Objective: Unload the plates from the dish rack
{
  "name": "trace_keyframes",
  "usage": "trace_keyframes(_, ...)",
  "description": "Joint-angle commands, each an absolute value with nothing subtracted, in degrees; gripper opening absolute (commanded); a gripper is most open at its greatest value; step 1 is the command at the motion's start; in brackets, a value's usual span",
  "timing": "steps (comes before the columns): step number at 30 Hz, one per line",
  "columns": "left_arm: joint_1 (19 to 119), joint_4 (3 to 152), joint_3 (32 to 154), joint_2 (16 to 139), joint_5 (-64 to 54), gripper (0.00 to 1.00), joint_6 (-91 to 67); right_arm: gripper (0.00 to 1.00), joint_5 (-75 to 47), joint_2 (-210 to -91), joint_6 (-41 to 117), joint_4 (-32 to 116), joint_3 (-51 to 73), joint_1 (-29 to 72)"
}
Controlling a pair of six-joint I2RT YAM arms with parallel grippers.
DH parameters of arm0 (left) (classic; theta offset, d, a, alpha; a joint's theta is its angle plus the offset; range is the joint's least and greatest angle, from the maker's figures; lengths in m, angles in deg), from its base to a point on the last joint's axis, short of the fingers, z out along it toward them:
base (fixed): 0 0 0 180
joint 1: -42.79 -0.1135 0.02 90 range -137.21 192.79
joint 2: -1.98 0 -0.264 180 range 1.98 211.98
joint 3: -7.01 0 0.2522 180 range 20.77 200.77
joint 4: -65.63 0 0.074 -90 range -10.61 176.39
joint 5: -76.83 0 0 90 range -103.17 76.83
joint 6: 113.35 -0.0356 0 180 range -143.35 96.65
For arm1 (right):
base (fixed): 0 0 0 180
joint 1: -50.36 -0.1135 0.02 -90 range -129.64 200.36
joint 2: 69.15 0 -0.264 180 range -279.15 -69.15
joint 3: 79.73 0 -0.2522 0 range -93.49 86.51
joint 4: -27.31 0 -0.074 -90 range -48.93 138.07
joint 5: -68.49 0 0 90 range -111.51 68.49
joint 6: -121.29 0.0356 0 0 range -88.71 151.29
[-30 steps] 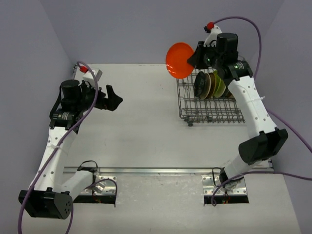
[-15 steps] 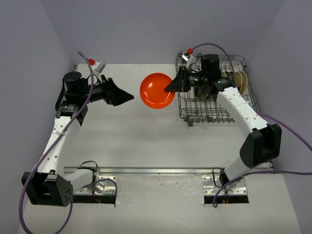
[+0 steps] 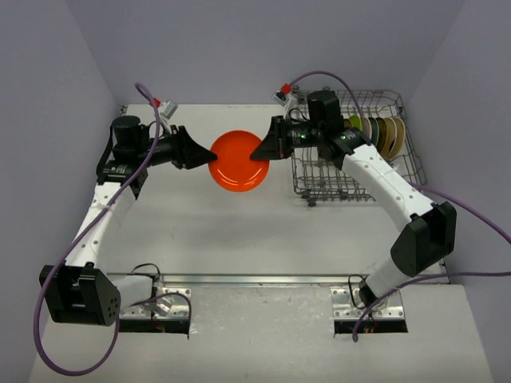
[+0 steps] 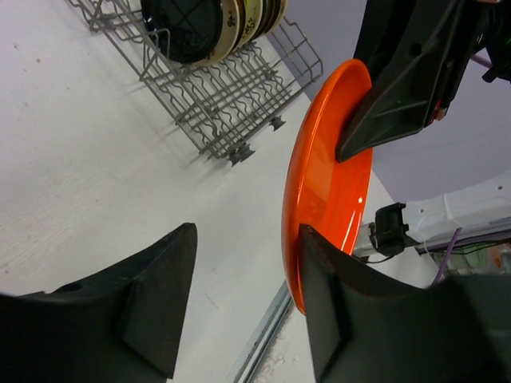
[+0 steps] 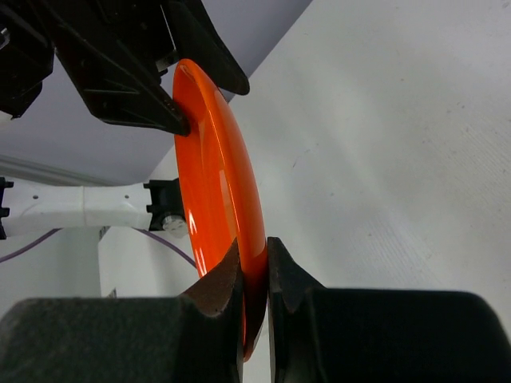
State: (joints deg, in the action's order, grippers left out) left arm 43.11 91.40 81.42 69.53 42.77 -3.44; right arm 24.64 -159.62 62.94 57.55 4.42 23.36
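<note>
An orange-red plate (image 3: 237, 162) hangs face-up above the table between the two arms. My right gripper (image 3: 257, 152) is shut on its right rim, and the pinch shows up close in the right wrist view (image 5: 253, 247) on the plate (image 5: 219, 183). My left gripper (image 3: 206, 157) straddles the opposite rim, open. In the left wrist view (image 4: 247, 230) one finger lies against the plate (image 4: 327, 175) and the other stands well apart. The grey wire dish rack (image 3: 351, 187) sits at the back right, with several plates (image 3: 379, 136) upright in it.
The rack (image 4: 231, 104) and its row of plates (image 4: 207, 24) appear behind the held plate in the left wrist view. A metal rail (image 3: 263, 279) runs along the near table edge. Purple walls close in the left, back and right sides.
The right arm lifted the orange plate out of the rack and carried it left to mid-table. The left arm reached right to meet it, and its jaws have narrowed around the rim.
</note>
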Motion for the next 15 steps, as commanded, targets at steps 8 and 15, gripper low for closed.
trace_keyframes(8,42.79,94.35,82.69,70.98,44.37,0.31,-9.44,0.00,25.76,-166.38,61.52,58.48,-5.50,21.12)
trace_keyframes(15,42.79,96.67,82.67,71.50,42.30,0.00,-10.79,0.27,23.16,-167.64,61.38,59.67,-7.09,20.66)
